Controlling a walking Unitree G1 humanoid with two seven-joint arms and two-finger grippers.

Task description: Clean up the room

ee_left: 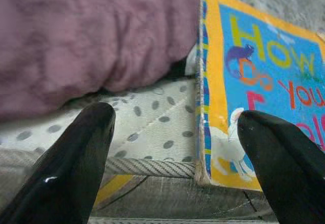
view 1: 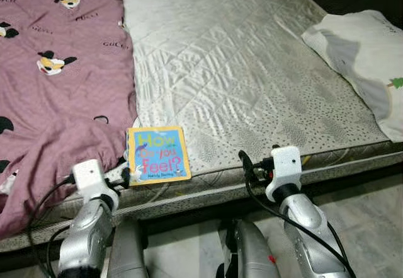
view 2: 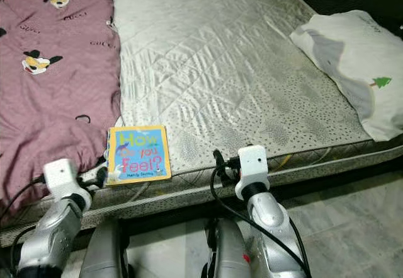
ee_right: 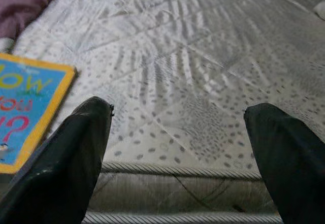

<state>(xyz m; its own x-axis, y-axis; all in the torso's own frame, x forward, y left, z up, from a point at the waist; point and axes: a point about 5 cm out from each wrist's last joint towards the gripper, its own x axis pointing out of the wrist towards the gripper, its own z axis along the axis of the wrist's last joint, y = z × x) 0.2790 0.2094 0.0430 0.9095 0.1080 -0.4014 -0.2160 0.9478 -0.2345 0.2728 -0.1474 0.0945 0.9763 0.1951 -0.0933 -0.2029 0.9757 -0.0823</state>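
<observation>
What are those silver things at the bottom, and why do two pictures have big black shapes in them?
The silver things are a robot's two arms. The two wide pictures come from cameras on its head, looking down at a bed. The close-up pictures come from cameras on its wrists, and the black shapes are the fingers of each gripper. On the mattress lies a children's book near the front edge, beside a purple blanket. A white pillow sits on the far right. The left gripper is open, right by the book's corner. The right gripper is open over bare mattress. Nothing is held.
</observation>
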